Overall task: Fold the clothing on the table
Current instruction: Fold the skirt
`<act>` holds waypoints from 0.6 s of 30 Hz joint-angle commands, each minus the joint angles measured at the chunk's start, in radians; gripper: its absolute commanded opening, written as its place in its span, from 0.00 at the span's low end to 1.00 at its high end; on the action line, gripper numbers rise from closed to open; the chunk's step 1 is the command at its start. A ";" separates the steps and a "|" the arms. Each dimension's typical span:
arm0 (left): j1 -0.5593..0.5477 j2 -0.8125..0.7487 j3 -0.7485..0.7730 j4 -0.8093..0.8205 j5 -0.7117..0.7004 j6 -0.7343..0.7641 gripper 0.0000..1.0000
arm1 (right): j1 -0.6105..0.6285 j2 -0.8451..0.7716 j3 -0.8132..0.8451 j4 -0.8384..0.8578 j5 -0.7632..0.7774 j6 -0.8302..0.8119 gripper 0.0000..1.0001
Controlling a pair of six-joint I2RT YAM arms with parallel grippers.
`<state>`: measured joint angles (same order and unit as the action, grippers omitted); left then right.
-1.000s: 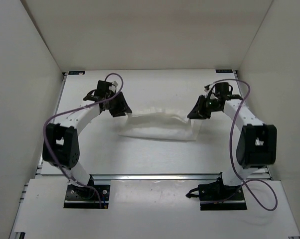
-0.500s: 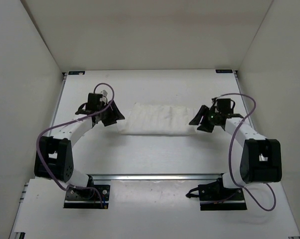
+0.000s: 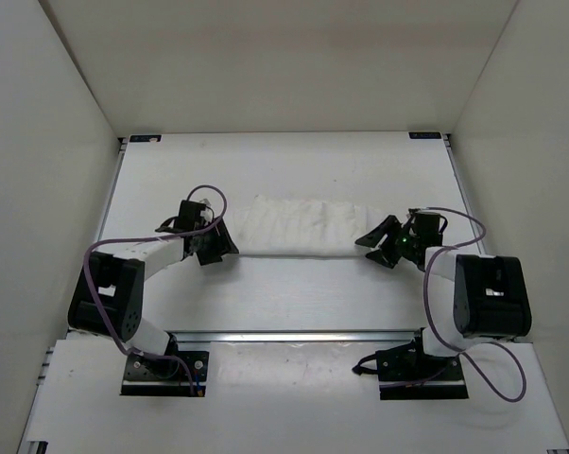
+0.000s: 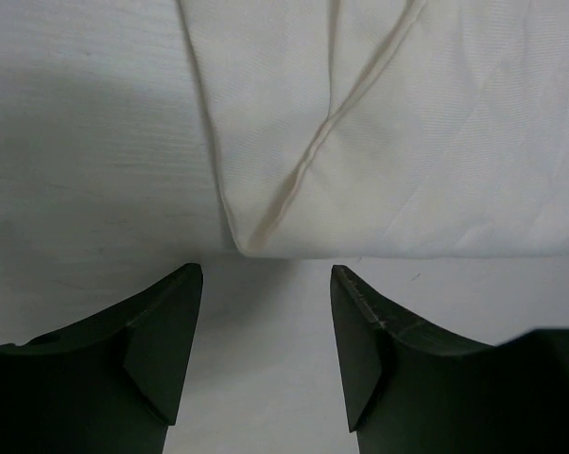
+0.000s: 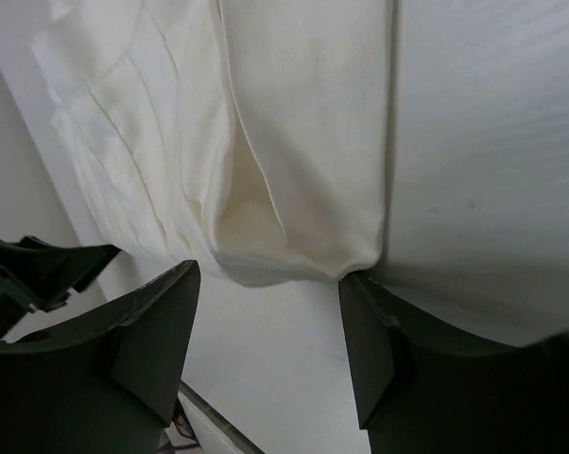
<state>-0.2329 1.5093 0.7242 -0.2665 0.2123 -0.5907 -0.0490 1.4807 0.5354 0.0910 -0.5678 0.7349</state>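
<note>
My left gripper (image 4: pixel 266 276) and right gripper (image 5: pixel 268 272), nearest: both parted, grasping nothing. Just beyond their tips: the clothing (image 3: pixel 301 225), a folded band at mid-table, long axis left to right, one end before each gripper, neither arm nearer. Beyond: the table (image 3: pixel 284 161).

clothing (image 4: pixel 407 123) cropped in wrist views, underlayers hidden
</note>
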 commanded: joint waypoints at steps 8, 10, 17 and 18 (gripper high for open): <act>-0.037 0.043 -0.032 0.176 -0.064 -0.050 0.57 | -0.026 0.075 -0.038 0.133 0.123 0.064 0.05; -0.046 0.080 0.003 0.191 -0.044 -0.038 0.42 | -0.038 0.063 -0.022 0.110 0.126 0.037 0.00; -0.104 0.314 0.347 0.054 0.058 0.044 0.00 | -0.074 0.099 0.331 -0.200 0.178 -0.179 0.00; -0.111 0.351 0.418 0.017 0.073 0.058 0.00 | -0.051 0.116 0.416 -0.255 0.177 -0.236 0.00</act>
<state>-0.3202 1.8050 0.9974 -0.1703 0.2180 -0.5865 -0.1181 1.5822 0.7708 -0.0444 -0.4366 0.6575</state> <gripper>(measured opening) 0.016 0.011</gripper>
